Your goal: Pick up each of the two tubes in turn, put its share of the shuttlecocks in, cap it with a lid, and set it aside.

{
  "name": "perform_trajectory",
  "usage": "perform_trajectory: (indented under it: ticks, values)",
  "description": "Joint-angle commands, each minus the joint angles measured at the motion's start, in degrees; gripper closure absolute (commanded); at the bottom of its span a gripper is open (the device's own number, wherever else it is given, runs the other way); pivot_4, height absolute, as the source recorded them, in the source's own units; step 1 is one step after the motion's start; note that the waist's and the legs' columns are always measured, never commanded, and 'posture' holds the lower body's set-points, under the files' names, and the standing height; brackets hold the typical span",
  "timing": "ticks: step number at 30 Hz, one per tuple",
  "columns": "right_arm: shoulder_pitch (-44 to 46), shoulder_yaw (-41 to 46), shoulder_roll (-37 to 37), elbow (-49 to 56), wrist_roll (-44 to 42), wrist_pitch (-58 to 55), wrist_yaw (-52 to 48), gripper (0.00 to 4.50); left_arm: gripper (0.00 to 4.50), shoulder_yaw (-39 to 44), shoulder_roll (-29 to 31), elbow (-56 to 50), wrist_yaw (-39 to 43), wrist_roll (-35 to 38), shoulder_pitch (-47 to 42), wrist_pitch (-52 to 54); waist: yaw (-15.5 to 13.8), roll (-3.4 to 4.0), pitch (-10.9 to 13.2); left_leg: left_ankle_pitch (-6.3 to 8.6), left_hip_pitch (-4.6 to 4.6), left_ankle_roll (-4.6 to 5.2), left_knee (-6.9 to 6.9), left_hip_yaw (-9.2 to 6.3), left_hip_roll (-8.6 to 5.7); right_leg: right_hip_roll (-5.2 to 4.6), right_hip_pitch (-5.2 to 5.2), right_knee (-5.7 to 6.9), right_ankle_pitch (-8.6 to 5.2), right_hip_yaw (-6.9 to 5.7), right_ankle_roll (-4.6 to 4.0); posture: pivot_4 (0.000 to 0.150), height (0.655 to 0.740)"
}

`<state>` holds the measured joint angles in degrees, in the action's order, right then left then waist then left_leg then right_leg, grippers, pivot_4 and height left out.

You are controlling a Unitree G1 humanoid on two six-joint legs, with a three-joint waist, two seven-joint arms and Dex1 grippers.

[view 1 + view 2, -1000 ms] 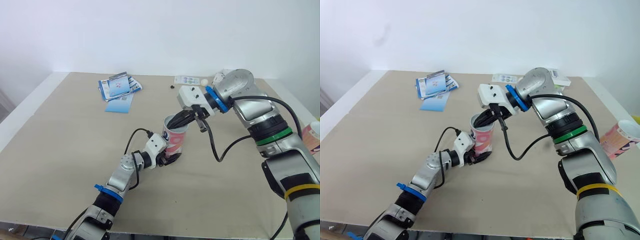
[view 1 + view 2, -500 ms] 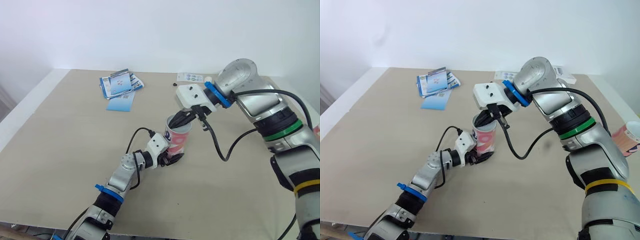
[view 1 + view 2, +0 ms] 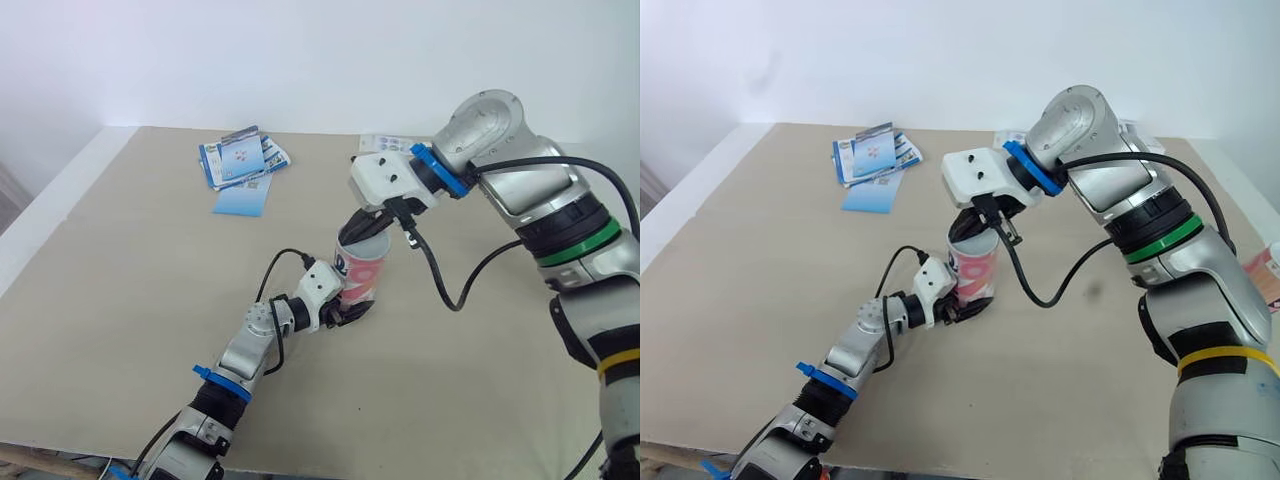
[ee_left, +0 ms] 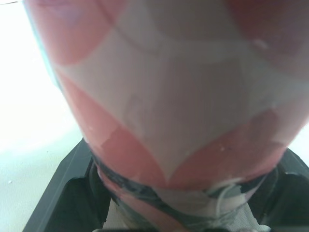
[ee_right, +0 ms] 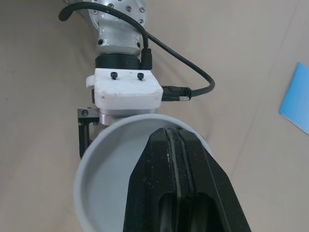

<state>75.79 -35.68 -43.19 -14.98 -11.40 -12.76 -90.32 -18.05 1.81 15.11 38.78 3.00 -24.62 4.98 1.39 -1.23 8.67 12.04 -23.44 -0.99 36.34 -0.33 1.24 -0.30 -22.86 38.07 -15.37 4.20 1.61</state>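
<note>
A pink-and-white tube (image 3: pixel 360 280) stands upright mid-table, its mouth open. My left gripper (image 3: pixel 343 308) is shut on the tube's base. In the left wrist view the tube wall (image 4: pixel 164 96) sits close between the black fingers (image 4: pixel 63 193). My right gripper (image 3: pixel 350 237) hangs just over the tube's rim. Its fingers (image 5: pixel 176 183) are pressed together with nothing between them, above the grey inside of the tube (image 5: pixel 111 164). What lies inside the tube is hidden.
Blue leaflets (image 3: pixel 240 168) lie fanned at the back left of the table. A white card (image 3: pixel 385 144) lies behind the right arm. A second pink tube (image 3: pixel 1270 272) pokes in at the right edge. The right arm's cable (image 3: pixel 440 285) hangs beside the tube.
The head camera has shifted. My right gripper's fingers have risen a little, from inside the tube's mouth to its rim. The left gripper keeps its hold on the tube.
</note>
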Motion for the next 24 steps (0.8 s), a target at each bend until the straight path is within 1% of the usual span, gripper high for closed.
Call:
perform_trajectory:
  ticks: [1, 7, 12, 15, 24]
  values:
    - [3.49, 0.83, -2.63, 0.22, 0.05, 1.57, -2.18, 4.4, 1.27, -1.43, 0.0, 1.51, -0.23, -1.13, 0.29, 1.32, 0.0, 0.0, 0.06, 0.0, -0.03, 0.0, 0.0, 0.0, -0.05, -0.06, -0.02, 0.0, 0.0, 0.01, 0.0, 0.15, 0.74]
    - [3.98, -1.51, -7.07, 2.34, -1.04, 3.63, -2.18, 4.4, 1.27, -1.51, 0.02, 1.5, -0.4, -1.21, 0.35, 1.29, -0.04, -0.05, 0.15, 0.01, -0.07, 0.01, 0.0, -0.01, -0.14, -0.14, -0.02, -0.01, -0.01, 0.02, 0.02, 0.15, 0.74]
    - [1.69, -5.5, -9.71, 4.3, -0.47, 5.74, -2.18, 4.4, 1.27, -1.64, -0.18, 1.97, -0.4, -1.22, -0.02, 1.08, -0.05, -0.02, 0.2, 0.01, -0.07, 0.01, 0.0, -0.03, -0.16, -0.13, -0.02, 0.0, -0.05, 0.03, 0.09, 0.15, 0.74]
    - [0.18, -7.56, -10.15, 5.52, 0.49, 6.33, -2.18, 4.4, 1.27, -1.71, -0.21, 2.1, -0.36, -1.31, -0.15, 0.93, -0.09, -0.02, 0.2, 0.01, -0.07, 0.01, 0.0, -0.05, -0.16, -0.13, 0.0, 0.0, -0.05, 0.01, 0.08, 0.15, 0.74]
    - [-2.76, -9.76, -9.05, 7.57, 1.95, 5.72, -2.18, 4.4, 1.27, -1.76, -0.28, 2.11, -0.39, -1.23, -0.14, 0.91, -0.12, -0.06, 0.17, 0.01, 0.11, 0.01, 0.0, -0.13, -0.2, -0.19, 0.25, -0.01, -0.06, -0.03, 0.06, 0.15, 0.74]
